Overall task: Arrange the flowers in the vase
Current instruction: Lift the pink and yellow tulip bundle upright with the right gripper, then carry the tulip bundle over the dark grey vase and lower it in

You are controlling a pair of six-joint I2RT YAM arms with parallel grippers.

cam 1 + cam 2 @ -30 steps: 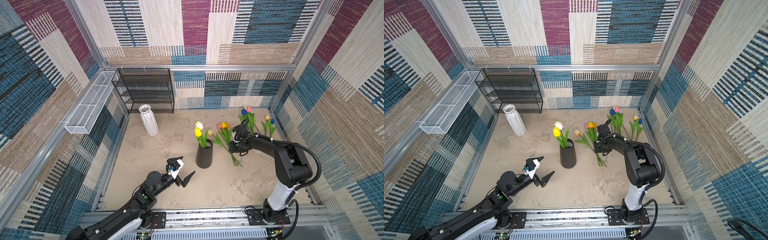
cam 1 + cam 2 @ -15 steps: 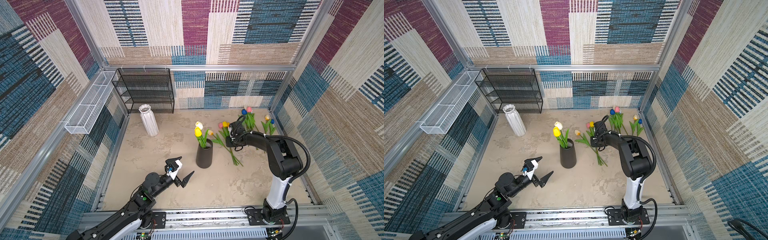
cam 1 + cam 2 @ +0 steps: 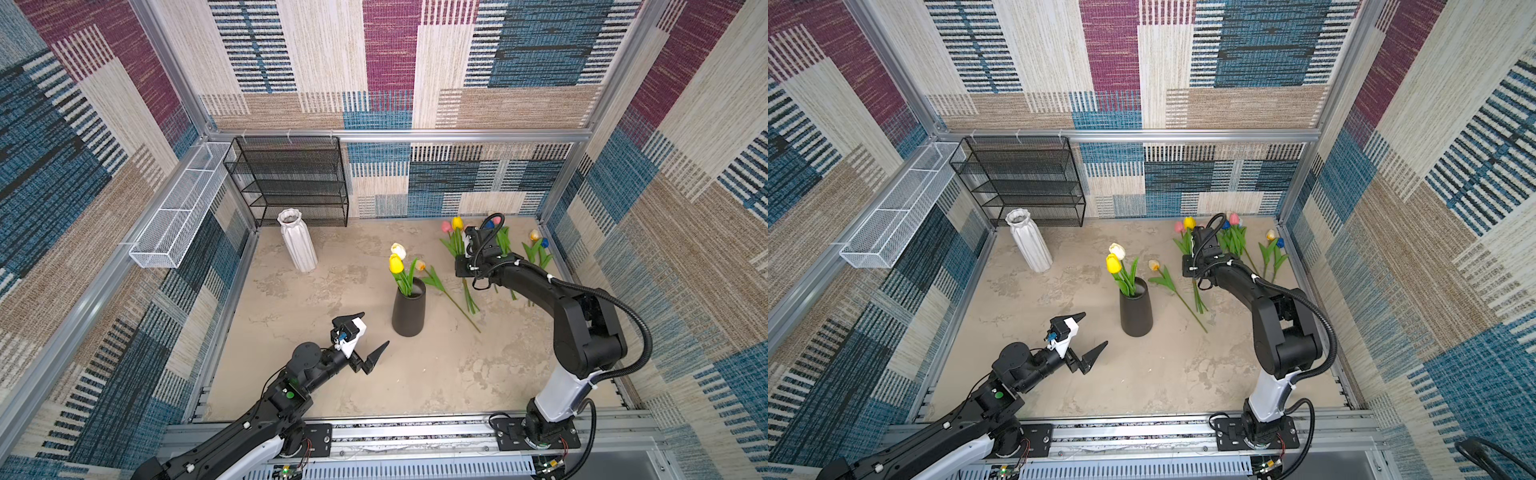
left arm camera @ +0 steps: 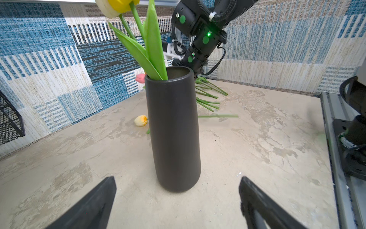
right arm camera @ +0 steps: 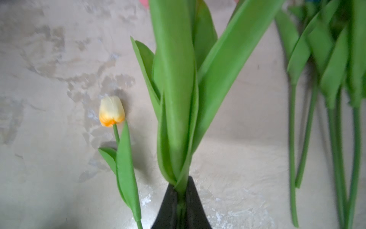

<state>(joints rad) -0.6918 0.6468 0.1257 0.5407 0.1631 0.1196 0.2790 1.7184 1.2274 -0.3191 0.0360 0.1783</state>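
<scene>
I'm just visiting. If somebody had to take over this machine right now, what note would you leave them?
Left gripper: open, empty, facing the black vase.
Right gripper: shut on a bunch of leafy tulips, low on their stems.
Done: yellow tulip and white tulip stand in the black vase.
To do: the held bunch, the cream-orange tulip lying beside the vase, and the loose tulips near the right wall.

Black wire shelf at back; white mesh basket beside it.

Left arm low, its left gripper spread wide; right arm outstretched, right gripper pinched on flowers.
</scene>
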